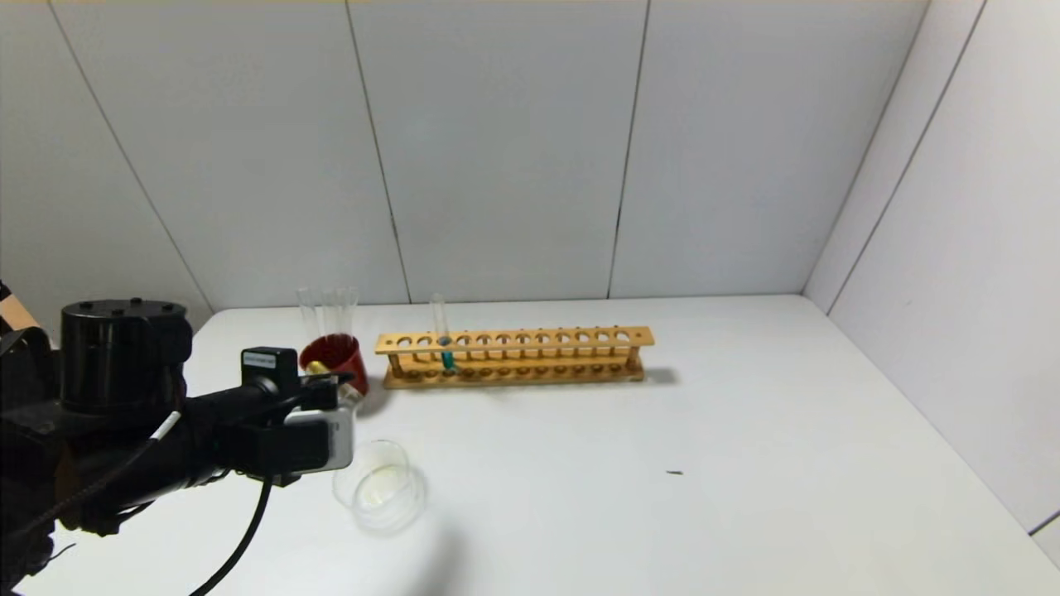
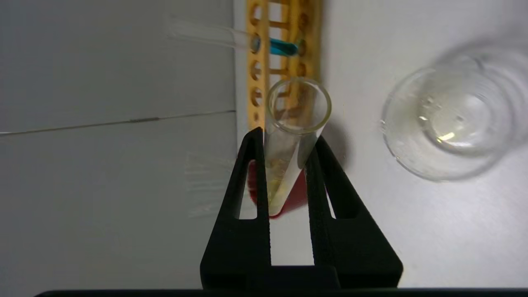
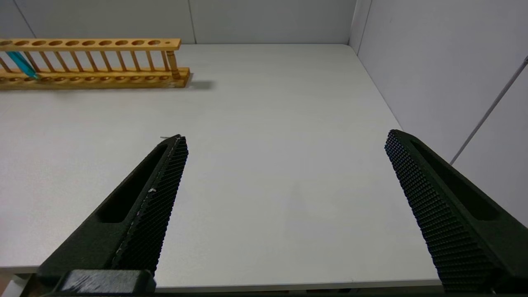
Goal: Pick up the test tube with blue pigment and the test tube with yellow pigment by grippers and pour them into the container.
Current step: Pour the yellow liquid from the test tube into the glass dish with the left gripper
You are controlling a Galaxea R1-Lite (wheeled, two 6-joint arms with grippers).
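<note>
My left gripper [image 2: 286, 138] is shut on the test tube with yellow pigment [image 2: 288, 165]. The tube's open mouth points back toward the wrist camera and only a thin yellow film shows inside. In the head view this gripper [image 1: 335, 385] hovers at the red cup, just behind the container [image 1: 414, 507]. The container [image 2: 392, 136] is a clear glass dish with a pale yellowish pool in it. The test tube with blue pigment [image 1: 445, 346] stands tilted in the wooden rack [image 1: 530, 338]; it also shows in the left wrist view [image 2: 282, 48] and the right wrist view [image 3: 20, 64]. My right gripper [image 3: 285, 138] is open and empty above the table's near right edge.
A dark red cup [image 1: 344, 358] holding colourless clear tubes [image 1: 330, 308] stands left of the rack, right behind my left gripper. Grey walls close the table at the back and on the right. A small dark speck [image 1: 675, 473] lies on the white table.
</note>
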